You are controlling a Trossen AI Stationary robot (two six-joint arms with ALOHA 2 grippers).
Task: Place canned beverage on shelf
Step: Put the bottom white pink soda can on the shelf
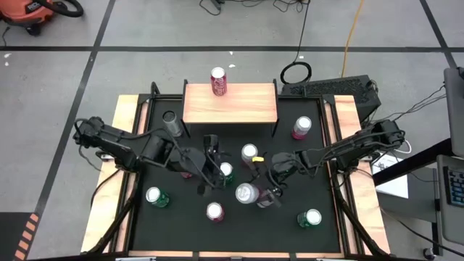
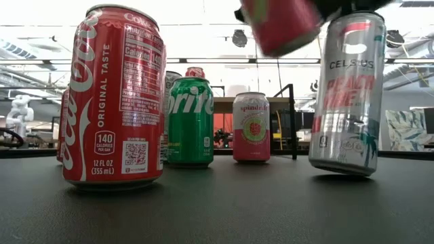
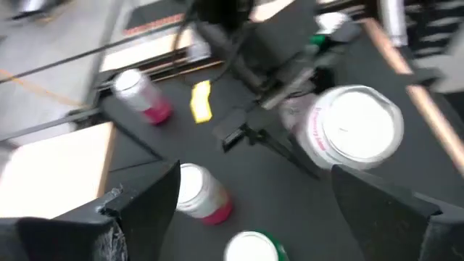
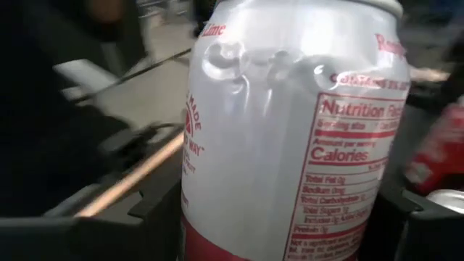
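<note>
High view: right gripper [image 1: 262, 194] clamps a silver can [image 1: 246, 193] mid-mat; left gripper [image 1: 208, 172] open nearby.

We see a red can [image 2: 112, 98] with white lettering, a green can [image 2: 190, 122], a pink can [image 2: 251, 127], and a light wooden shelf [image 1: 230, 104] (black legs) on a black mat [image 1: 232, 228].

Dented silver can [image 4: 290, 130] in right claw [image 1: 262, 194], lifted
</note>
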